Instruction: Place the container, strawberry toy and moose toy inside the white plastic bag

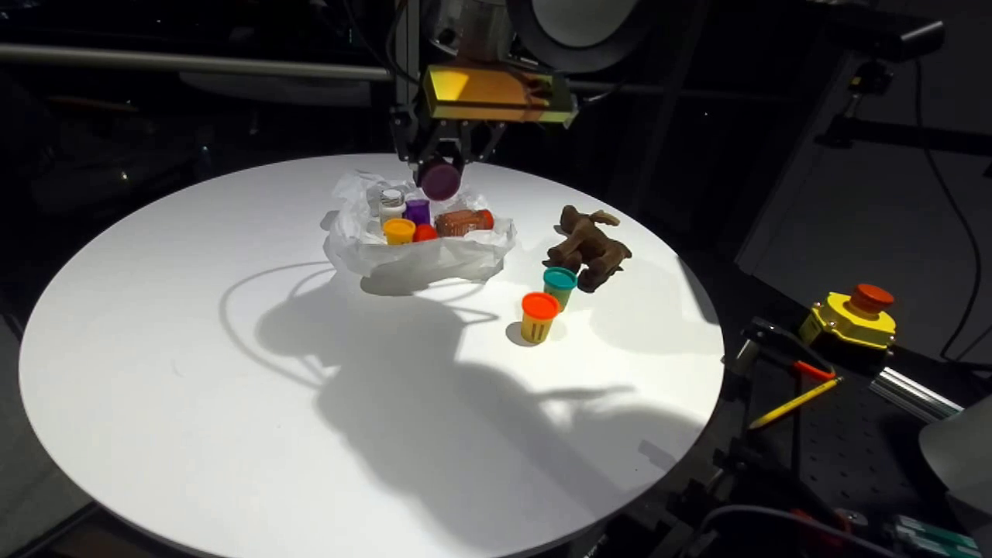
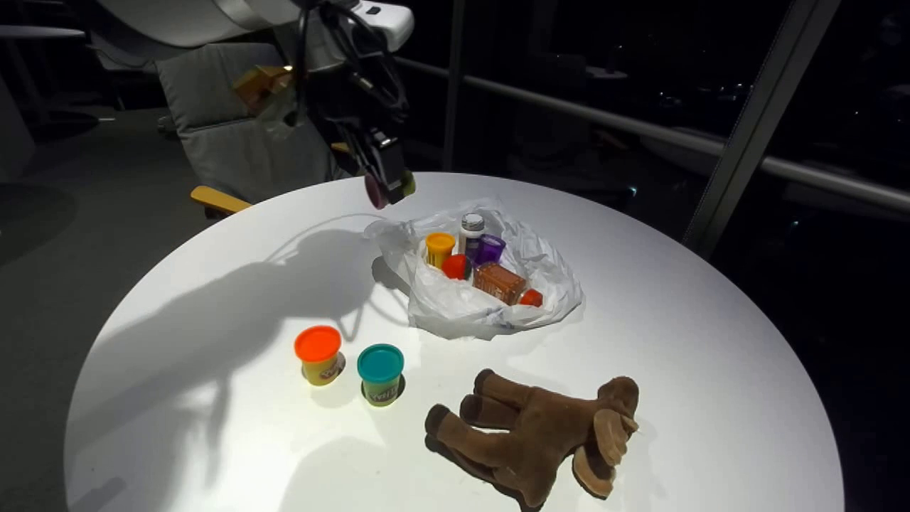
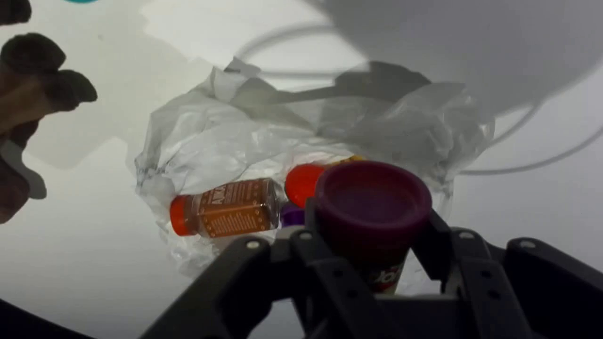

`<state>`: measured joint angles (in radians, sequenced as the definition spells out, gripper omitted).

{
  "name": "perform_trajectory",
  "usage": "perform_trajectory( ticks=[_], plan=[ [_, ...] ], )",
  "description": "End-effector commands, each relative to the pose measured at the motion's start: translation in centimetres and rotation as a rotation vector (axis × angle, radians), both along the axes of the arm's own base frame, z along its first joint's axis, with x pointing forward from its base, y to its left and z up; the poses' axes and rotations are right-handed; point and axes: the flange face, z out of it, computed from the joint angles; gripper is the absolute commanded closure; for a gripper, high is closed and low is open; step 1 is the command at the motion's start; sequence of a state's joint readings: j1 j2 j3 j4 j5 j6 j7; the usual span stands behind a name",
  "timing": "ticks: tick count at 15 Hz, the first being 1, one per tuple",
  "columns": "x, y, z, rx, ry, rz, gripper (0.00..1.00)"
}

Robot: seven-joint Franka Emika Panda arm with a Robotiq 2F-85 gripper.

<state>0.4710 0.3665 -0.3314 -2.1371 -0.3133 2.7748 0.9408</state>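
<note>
Round white bench (image 1: 155, 349); we see tool (image 1: 440, 170) clamped part-closed on purple-lidded Play-Doh tub (image 3: 372, 219), above white plastic bag (image 2: 455, 313), moose toy (image 2: 544, 427) off aside.

The arm (image 2: 192, 21) was mostly smooth white shell, super rounded, with a little dark rectangle (image 2: 372, 11) on the wrist casing (image 2: 391, 28). Black cables (image 2: 400, 92) looped around just beneath that, kinda messy. In an exterior view there was also a round joint cap (image 1: 585, 17), pale inside a chunky dark ring (image 1: 585, 58), right beside a shiny grey metal section (image 1: 477, 27). Under that was a boxy gold housing (image 1: 496, 93), bright yellow toward one end, easily the loudest bit. From the wrist view the hand (image 3: 374, 221) was basically all black: skinny linkage bars (image 3: 490, 285) dotted with silvery screw heads (image 3: 466, 234) and small dark holes (image 3: 486, 274).
</note>
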Motion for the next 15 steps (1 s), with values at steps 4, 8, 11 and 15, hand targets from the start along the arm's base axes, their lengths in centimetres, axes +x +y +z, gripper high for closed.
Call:
perform_trajectory(
  ticks=[4, 8, 11, 15],
  plan=[
    [6.0, -4.6, -4.5, -0.071, 0.026, -0.037, 0.77],
    [8.2, -6.2, -8.0, -0.132, 0.045, -0.03, 0.77],
    [9.2, -6.1, -8.9, -0.156, 0.047, -0.009, 0.27],
    [8.4, -4.8, -6.6, -0.16, 0.035, 0.031, 0.1]
  ],
)
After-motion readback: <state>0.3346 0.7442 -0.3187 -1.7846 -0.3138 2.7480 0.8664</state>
